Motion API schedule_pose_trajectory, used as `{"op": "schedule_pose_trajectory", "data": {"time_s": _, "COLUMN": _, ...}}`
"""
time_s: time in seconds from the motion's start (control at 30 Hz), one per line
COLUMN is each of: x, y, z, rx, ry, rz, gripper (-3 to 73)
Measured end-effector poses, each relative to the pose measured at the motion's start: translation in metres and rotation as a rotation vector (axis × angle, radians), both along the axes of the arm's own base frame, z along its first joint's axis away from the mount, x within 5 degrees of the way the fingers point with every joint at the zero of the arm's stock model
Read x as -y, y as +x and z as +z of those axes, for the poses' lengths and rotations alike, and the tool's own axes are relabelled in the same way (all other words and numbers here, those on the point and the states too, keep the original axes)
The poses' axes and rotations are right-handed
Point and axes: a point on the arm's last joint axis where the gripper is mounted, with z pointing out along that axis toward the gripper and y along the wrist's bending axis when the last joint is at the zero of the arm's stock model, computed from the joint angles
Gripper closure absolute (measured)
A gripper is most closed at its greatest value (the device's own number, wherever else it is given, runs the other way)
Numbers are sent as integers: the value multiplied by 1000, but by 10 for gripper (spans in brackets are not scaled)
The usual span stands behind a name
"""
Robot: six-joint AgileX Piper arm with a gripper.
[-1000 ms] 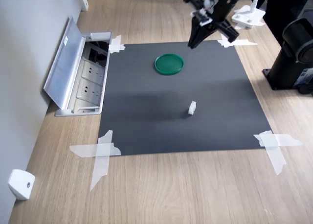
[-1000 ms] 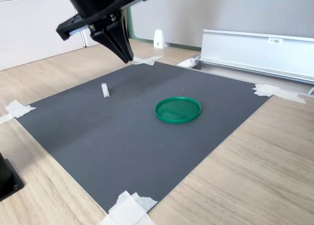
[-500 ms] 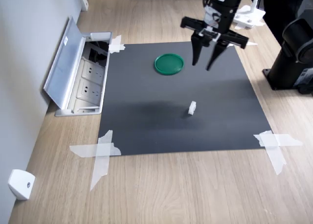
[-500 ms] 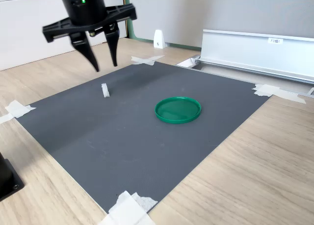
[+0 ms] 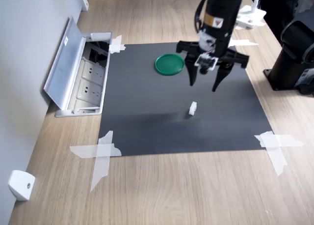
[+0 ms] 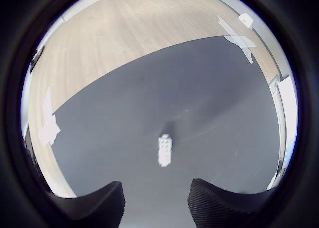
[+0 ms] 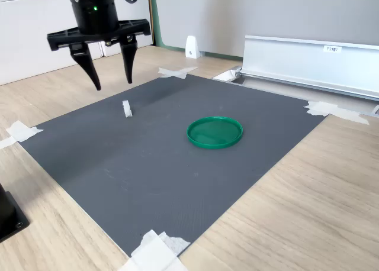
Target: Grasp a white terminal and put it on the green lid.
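Observation:
A tiny white terminal (image 5: 193,107) (image 7: 126,108) (image 6: 165,150) rests on the dark grey mat (image 5: 147,122). My gripper (image 5: 204,86) (image 7: 112,85) hangs open above the mat, fingers pointing down, a short way from the terminal and holding nothing. In the wrist view the terminal lies just beyond the two dark fingertips (image 6: 94,204). The green lid (image 5: 170,64) (image 7: 215,132), a flat round disc, lies on the mat to the gripper's left in the first exterior view and to its right in the second exterior view.
White tape strips (image 5: 102,154) hold the mat's corners to the wooden table. An open floor socket box with a metal lid (image 5: 73,70) (image 7: 308,58) sits beside the mat. A black stand base (image 5: 294,63) is at the first exterior view's right. A small white wedge (image 5: 19,184) lies near the wall.
My gripper has travelled from beyond the lid toward the terminal, turned its fingers to point straight down, and opened wider. The terminal and lid have not moved.

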Motion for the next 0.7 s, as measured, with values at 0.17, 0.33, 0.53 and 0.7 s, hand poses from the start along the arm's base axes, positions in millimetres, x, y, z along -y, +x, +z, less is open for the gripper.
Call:
{"op": "schedule_pose_trajectory", "data": {"time_s": 0.17, "x": -4, "y": 17, "z": -19, "rx": -10, "ry": -37, "rz": 16, "gripper": 142}}
{"op": "schedule_pose_trajectory", "data": {"time_s": 0.33, "x": -6, "y": 20, "z": -30, "rx": -41, "ry": -59, "rz": 56, "gripper": 142}}
{"op": "schedule_pose_trajectory", "data": {"time_s": 0.53, "x": -23, "y": 15, "z": -32, "rx": -47, "ry": -37, "rz": 99, "gripper": 143}}
{"op": "schedule_pose_trajectory", "data": {"time_s": 0.7, "x": -27, "y": 16, "z": -39, "rx": -70, "ry": -43, "rz": 52, "gripper": 143}}
